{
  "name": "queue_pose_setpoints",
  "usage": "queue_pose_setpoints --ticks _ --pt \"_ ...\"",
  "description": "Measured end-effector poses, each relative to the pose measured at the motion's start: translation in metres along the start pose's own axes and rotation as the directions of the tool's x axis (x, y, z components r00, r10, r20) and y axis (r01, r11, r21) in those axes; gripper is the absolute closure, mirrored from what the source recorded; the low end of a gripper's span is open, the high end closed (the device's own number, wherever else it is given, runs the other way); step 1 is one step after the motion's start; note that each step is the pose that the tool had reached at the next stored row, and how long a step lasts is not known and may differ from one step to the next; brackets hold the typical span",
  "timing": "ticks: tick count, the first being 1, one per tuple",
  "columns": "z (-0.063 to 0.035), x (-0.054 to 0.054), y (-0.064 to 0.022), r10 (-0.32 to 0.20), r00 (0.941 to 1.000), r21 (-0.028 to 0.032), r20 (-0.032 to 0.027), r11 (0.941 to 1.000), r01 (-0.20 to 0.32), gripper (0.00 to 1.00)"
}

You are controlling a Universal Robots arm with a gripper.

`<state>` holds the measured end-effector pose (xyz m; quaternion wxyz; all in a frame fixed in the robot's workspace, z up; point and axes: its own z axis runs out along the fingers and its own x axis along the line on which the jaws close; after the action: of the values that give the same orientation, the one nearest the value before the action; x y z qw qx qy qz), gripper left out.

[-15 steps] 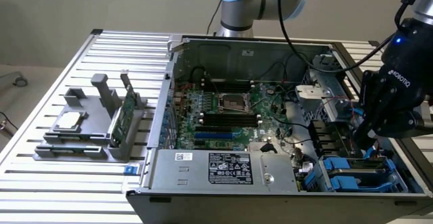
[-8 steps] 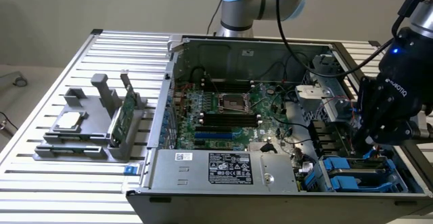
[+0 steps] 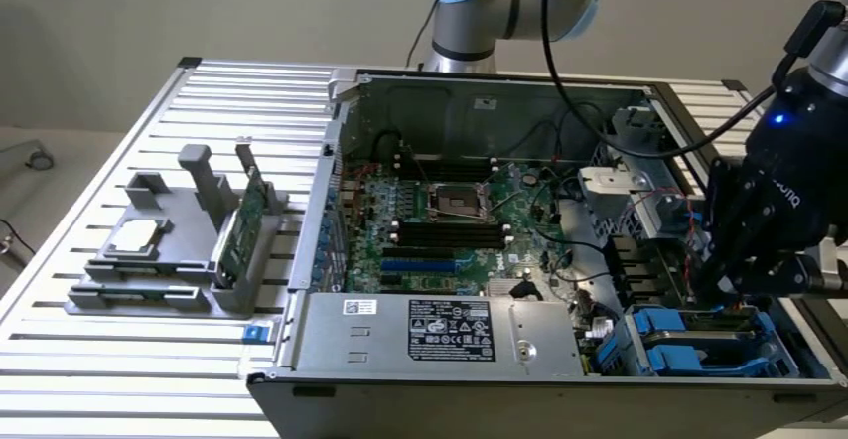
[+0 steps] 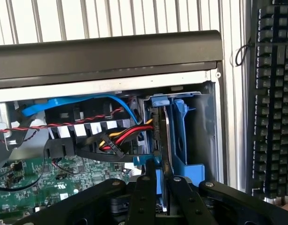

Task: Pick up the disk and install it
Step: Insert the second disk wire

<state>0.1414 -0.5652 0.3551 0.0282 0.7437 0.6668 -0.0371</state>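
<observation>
Exterior view: arm reached down into the open computer case, gripper at roughly 4 o'clock in frame, just above the blue drive bays in the case's near corner on the exterior view's right. Motherboard sat mid-case, power supply at 6 o'clock. Grey parts holder at 9 o'clock on the slatted table held a small silver chip and an upright green circuit card.

Wrist view: gripper at 6 o'clock, fingers pinched nearly together on the edge of the disk. Disk stood on edge in its blue carrier rails, inside the bay against the case corner, right of centre. Red, yellow and black cables plus a blue cable ran just beside it toward 9 o'clock. Black keyboard lay outside the case at 3 o'clock.
</observation>
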Motion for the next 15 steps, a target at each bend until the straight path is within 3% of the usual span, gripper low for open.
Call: queue_pose_setpoints --ticks 6,10,12,15 --pt "0.0064 -0.009 -0.0025 -0.006 0.9996 -0.0115 -0.0293 0.9999 0.006 0.84" --pt "0.0099 -0.011 -0.0048 -0.016 0.9986 -0.0223 -0.0507 0.9996 0.015 0.84" --pt "0.0111 -0.011 -0.0056 -0.022 0.9979 -0.0313 -0.0614 0.9993 0.020 0.84" --pt "0.0120 -0.011 -0.0063 -0.030 0.9967 -0.0547 -0.0753 0.9982 0.026 0.84"
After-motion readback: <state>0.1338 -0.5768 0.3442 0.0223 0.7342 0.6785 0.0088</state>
